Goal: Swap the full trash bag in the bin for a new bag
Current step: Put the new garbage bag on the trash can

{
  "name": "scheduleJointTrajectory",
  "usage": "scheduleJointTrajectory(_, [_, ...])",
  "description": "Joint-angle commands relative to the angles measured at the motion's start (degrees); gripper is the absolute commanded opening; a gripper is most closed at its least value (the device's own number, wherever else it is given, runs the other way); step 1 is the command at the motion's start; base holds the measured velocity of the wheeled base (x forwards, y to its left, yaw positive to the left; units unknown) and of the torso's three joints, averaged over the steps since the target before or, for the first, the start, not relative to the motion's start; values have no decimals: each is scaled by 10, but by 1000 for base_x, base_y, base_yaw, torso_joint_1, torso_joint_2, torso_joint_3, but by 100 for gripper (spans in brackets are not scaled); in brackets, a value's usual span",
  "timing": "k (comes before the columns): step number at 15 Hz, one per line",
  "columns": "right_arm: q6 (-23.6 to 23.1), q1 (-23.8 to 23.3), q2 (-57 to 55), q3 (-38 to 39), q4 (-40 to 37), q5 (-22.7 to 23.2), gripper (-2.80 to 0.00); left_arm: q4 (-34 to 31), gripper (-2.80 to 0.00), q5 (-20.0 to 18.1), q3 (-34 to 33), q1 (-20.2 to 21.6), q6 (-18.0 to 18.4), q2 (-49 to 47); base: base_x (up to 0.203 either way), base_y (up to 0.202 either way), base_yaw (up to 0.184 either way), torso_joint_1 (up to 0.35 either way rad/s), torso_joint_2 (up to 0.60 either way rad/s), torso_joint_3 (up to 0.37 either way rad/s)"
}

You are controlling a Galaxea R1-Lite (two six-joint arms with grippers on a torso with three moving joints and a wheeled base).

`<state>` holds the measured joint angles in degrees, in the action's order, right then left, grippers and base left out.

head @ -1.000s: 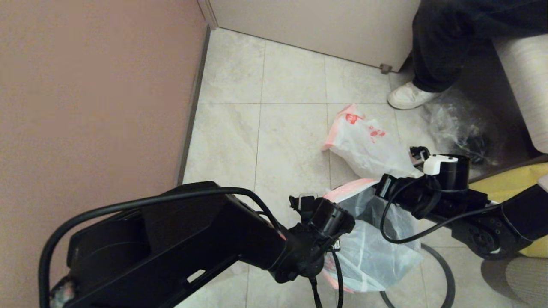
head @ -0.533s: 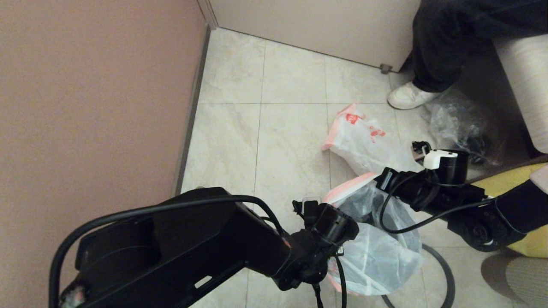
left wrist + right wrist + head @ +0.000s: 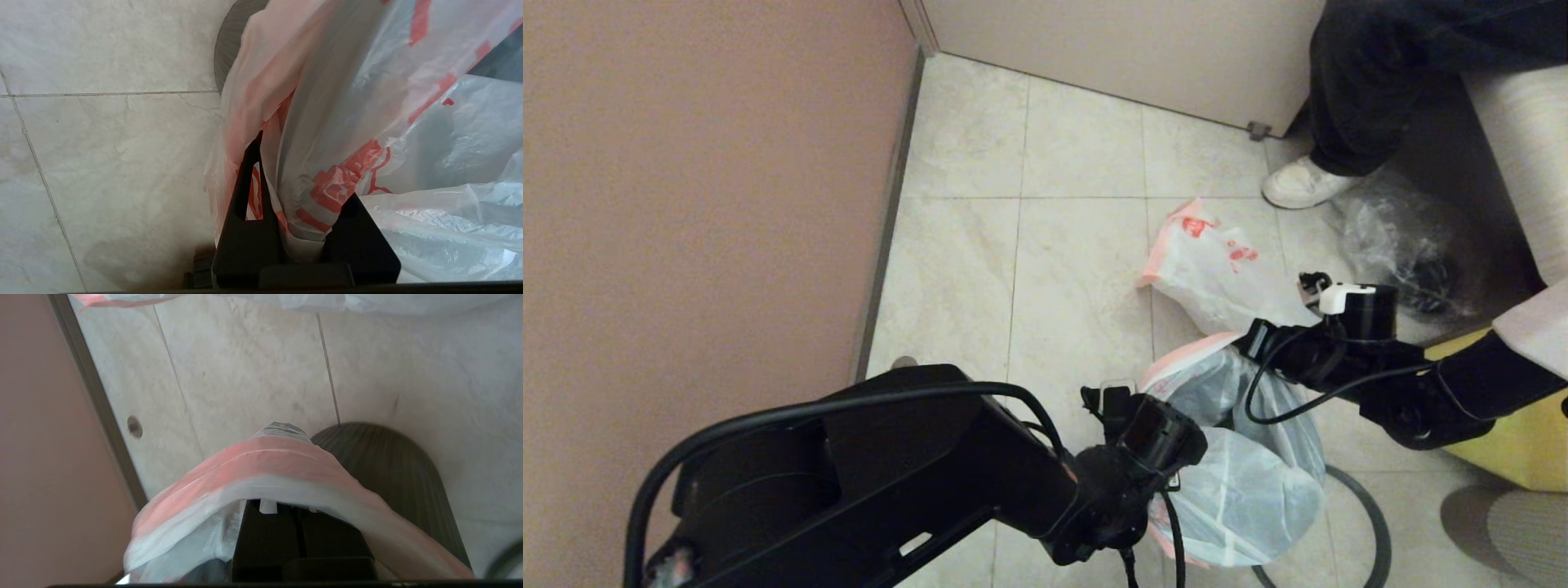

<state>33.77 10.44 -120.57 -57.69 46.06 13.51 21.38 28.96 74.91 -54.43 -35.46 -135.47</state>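
Both grippers pinch opposite rim edges of the new bag (image 3: 1241,482), left gripper (image 3: 304,228) and right gripper (image 3: 302,522), spreading its mouth above the bin (image 3: 388,477).

Head view only: left arm (image 3: 890,482) reaching in from lower left, its wrist against near side of new bag (image 3: 1241,490). Right arm (image 3: 1388,384) coming in from right, wrist over bag's pink-bordered rim. Bag puffed up, hanging between the two arms over dark hoop (image 3: 1368,510) on tiled floor (image 3: 1062,269). Full trash bag (image 3: 1217,273) lying beyond on floor, clear bag (image 3: 1409,245) to its right, near white shoe (image 3: 1303,184). Yellow bag (image 3: 1531,441) at right edge. Fingers of both hidden.
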Motion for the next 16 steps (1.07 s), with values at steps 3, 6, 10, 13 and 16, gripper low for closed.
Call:
scheduleJointTrajectory(3, [2, -5, 86, -46, -232, 65, -280, 3, -280, 7, 2, 4, -4, 18, 0, 0, 0, 0, 0, 0])
scheduleJointTrajectory(6, [11, -14, 110, -136, -396, 100, -280, 7, -280, 7, 2, -1, -4, 31, 0, 0, 0, 0, 0, 0])
scheduleJointTrajectory(10, [25, -35, 74, -210, -402, 104, -280, 30, -280, 7, -9, -10, -2, 36, 0, 0, 0, 0, 0, 0])
scheduleJointTrajectory(13, [38, -37, 75, -230, -428, 151, -280, 30, -280, 7, -8, -6, -2, 35, 0, 0, 0, 0, 0, 0])
scheduleJointTrajectory(16, [38, -35, 76, -226, -434, 152, -280, 31, -280, 7, -9, -8, -2, 30, 0, 0, 0, 0, 0, 0])
